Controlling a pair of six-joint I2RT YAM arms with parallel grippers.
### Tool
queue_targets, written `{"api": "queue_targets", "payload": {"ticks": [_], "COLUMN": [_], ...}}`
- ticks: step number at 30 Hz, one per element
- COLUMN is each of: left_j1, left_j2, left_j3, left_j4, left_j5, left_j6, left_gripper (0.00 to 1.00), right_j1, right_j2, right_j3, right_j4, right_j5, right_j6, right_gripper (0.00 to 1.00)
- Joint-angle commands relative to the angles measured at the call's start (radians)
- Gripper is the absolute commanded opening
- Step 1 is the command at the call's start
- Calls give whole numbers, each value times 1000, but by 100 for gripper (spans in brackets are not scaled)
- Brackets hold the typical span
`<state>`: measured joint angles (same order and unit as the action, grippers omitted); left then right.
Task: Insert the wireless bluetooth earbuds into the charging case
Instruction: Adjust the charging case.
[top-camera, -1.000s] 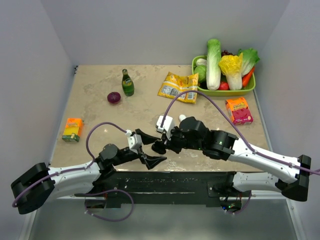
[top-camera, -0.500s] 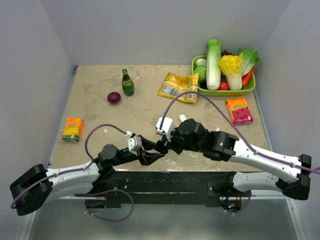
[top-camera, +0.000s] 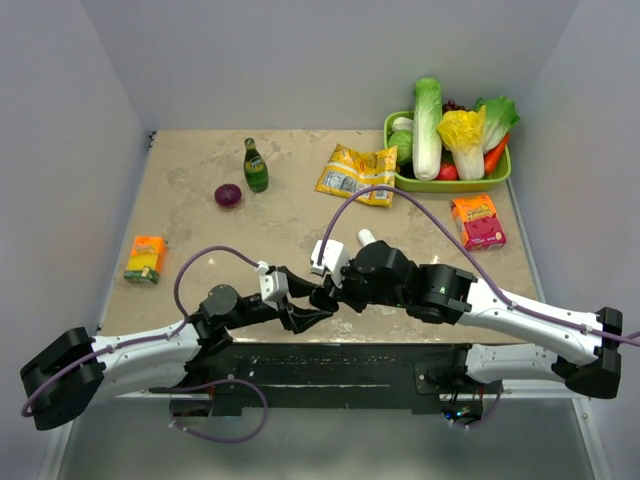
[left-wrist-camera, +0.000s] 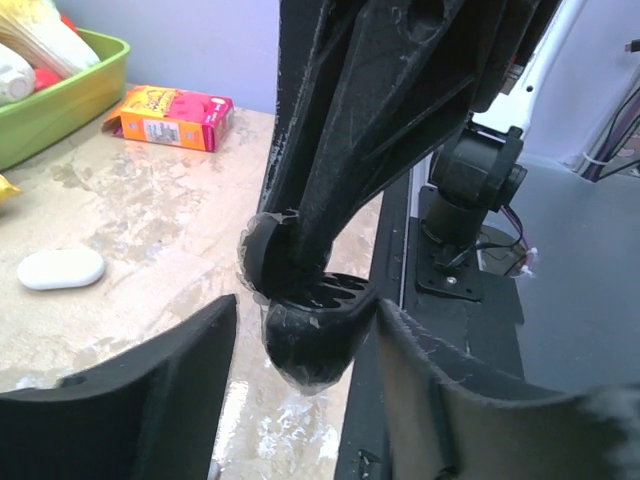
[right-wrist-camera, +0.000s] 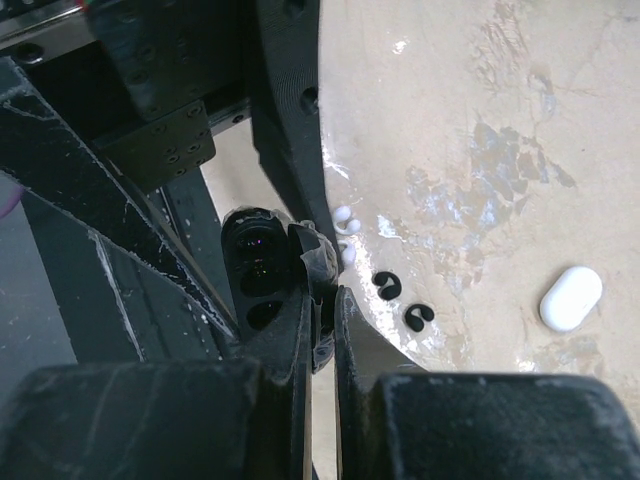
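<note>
The small white oval plastic charging case (top-camera: 365, 237) is lying on the beige marbled table (top-camera: 200, 210), at one o'clock from both grippers. Tiny white specks near the table's edge are probably the glossy earbuds (right-wrist-camera: 343, 214). The left gripper (left-wrist-camera: 305, 315), gaping and apart a second ago, is now straddling the black charging case held by the right gripper (right-wrist-camera: 325, 305), half open, gripping nothing. The right fingers are pinching nearly shut on that case. Insertion isn't starting yet.
</note>
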<state>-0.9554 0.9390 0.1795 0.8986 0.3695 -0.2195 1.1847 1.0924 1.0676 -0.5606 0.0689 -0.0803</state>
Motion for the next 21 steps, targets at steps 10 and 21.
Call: {"api": "queue_targets", "payload": {"ticks": [10, 21], "left_j1": [4, 4], "left_j2": [14, 32], "left_j3": [40, 38], "left_j4": [26, 48], "left_j5": [60, 100], "left_j6": [29, 34], "left_gripper": [32, 3], "right_j1": [15, 16], "right_j2": [-12, 6], "right_j3": [51, 52], "right_j4": [4, 4], "right_j5": [-26, -47], "right_j6": [-19, -16], "right_gripper": [0, 0]}}
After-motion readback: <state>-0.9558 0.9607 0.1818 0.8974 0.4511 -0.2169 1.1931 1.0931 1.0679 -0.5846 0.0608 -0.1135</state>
